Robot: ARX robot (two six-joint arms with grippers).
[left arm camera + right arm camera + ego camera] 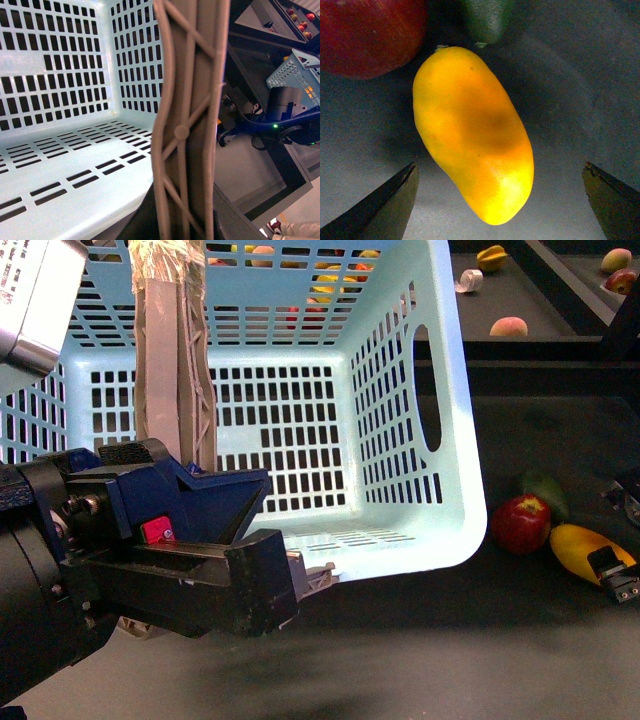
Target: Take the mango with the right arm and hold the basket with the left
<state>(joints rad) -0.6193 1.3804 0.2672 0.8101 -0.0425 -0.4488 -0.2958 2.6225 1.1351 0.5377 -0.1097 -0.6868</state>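
The turquoise basket (400, 440) fills the left and middle of the front view, tipped so its open side faces me. My left gripper (235, 585), bulky black and blue with a red tab, is shut on its grey-brown handle (187, 130). The yellow mango (578, 548) lies on the dark table at the right. In the right wrist view the mango (472, 132) lies lengthwise, its near end level with the fingertips (395, 197). My right gripper (501, 192) is open, its tips wide on either side of that end and not touching it. Part of it (618, 578) shows over the mango's near end.
A red apple (520, 523) and a small dark green fruit (545, 490) lie right next to the mango's far end. More fruit (508, 327) rests on dark shelves at the back right. The basket's lower corner is just left of the apple.
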